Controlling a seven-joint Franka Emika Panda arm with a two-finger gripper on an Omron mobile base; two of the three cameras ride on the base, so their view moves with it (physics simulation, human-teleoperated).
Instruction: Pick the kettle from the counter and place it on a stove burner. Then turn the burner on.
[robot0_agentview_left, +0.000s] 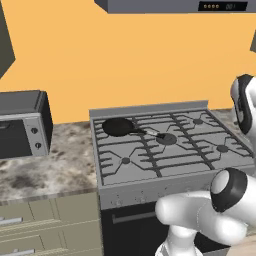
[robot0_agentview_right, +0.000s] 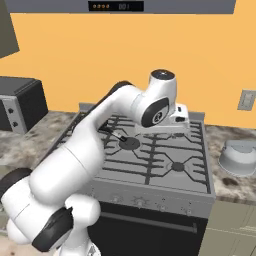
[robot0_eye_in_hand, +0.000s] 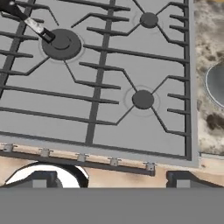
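The kettle (robot0_agentview_right: 239, 157), squat and silver-grey, sits on the speckled counter (robot0_agentview_right: 226, 186) right of the stove; its rounded edge (robot0_eye_in_hand: 217, 85) shows at the right of the hand view. My gripper (robot0_eye_in_hand: 113, 179) is open, its dark fingertips (robot0_eye_in_hand: 43, 179) wide apart with nothing between them. It hovers over the stove's front right part, left of the kettle and apart from it. A small stove burner (robot0_eye_in_hand: 143, 99) lies just ahead of the fingertips, and a larger one (robot0_eye_in_hand: 61, 43) lies further left. The arm's wrist (robot0_agentview_right: 160, 107) hangs above the grates.
A black frying pan (robot0_agentview_left: 119, 126) rests on the back left burner, its handle (robot0_eye_in_hand: 34, 25) reaching toward the middle burner. Knobs (robot0_eye_in_hand: 81, 157) line the stove front. A microwave (robot0_agentview_left: 22, 125) stands on the left counter (robot0_agentview_left: 50, 170). A hood (robot0_agentview_right: 120, 6) hangs overhead.
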